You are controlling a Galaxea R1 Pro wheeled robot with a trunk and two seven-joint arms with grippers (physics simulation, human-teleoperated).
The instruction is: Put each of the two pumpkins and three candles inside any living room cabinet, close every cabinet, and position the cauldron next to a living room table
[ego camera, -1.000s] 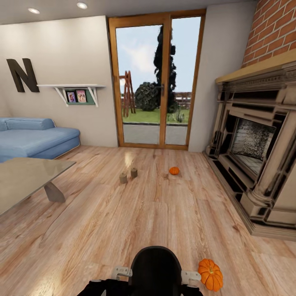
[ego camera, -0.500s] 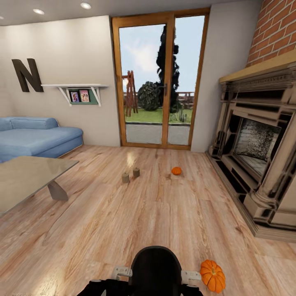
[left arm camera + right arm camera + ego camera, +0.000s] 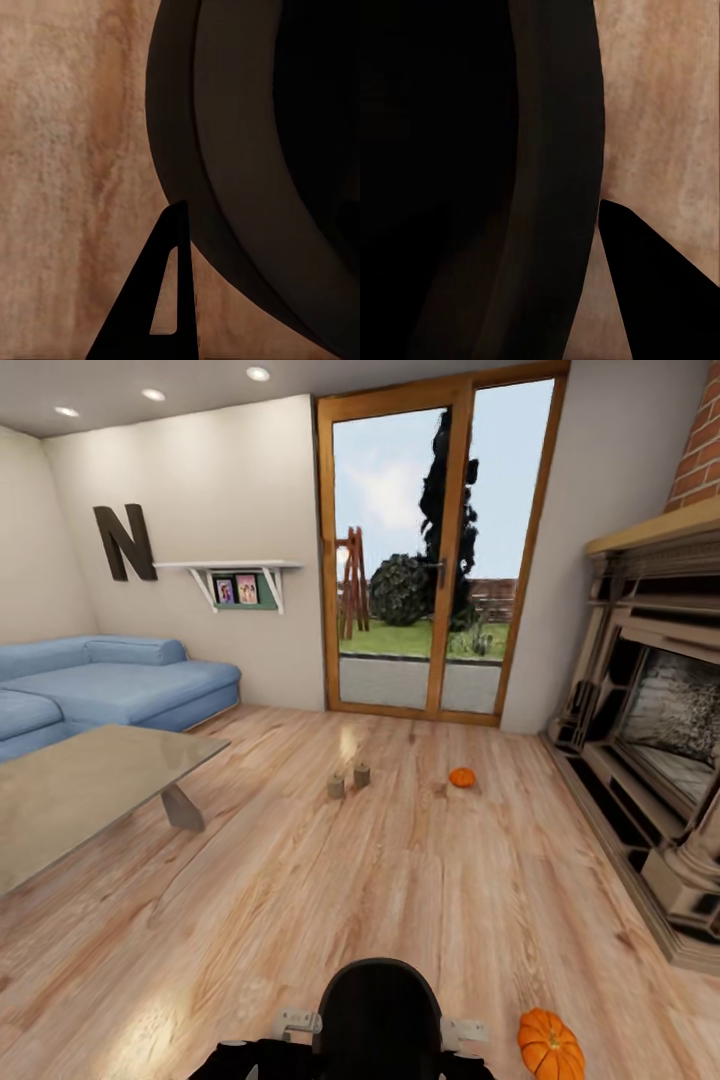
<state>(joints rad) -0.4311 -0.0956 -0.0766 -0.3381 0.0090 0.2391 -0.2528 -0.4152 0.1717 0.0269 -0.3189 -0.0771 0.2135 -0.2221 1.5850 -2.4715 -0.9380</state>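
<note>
The living room has a light wood plank floor [image 3: 400, 880], pale walls and a glazed wooden door [image 3: 435, 550] at the far end, giving onto a garden.

Task items on the floor:
- Near pumpkin [image 3: 550, 1045]: orange, ribbed, at the lower right of the head view, just beside the robot's dark base [image 3: 380, 1020].
- Far pumpkin [image 3: 461, 777]: lies on the open floor in mid-room, between the door and the robot, well apart from the near one.
- Two candles [image 3: 348, 781]: short beige-grey cylinders standing upright just beside each other, left of the far pumpkin and near the far corner of the bench.

Surrounding fixtures:
- Bench [image 3: 90, 790]: low, with a glossy grey top and an angled slab leg, at the left of the head view. Nothing rests on the visible part of its top.
- Blue corner sofa [image 3: 120, 685]: behind the bench, against the left wall.
- Wall above the sofa: a large dark letter N [image 3: 125, 542] and a white shelf [image 3: 235, 572] with small pictures beneath it.
- Ornate stone fireplace [image 3: 650, 730]: along the right wall, with red brick above its mantel.

Gripper state:
- Left gripper: one dark fingertip [image 3: 161, 300] shows over the floor beside a curved black body part. Whether the gripper is spread or pressed together cannot be told.
- Right gripper: one dark fingertip [image 3: 660, 292] shows beside a similar black curve. Its state cannot be told either.
</note>
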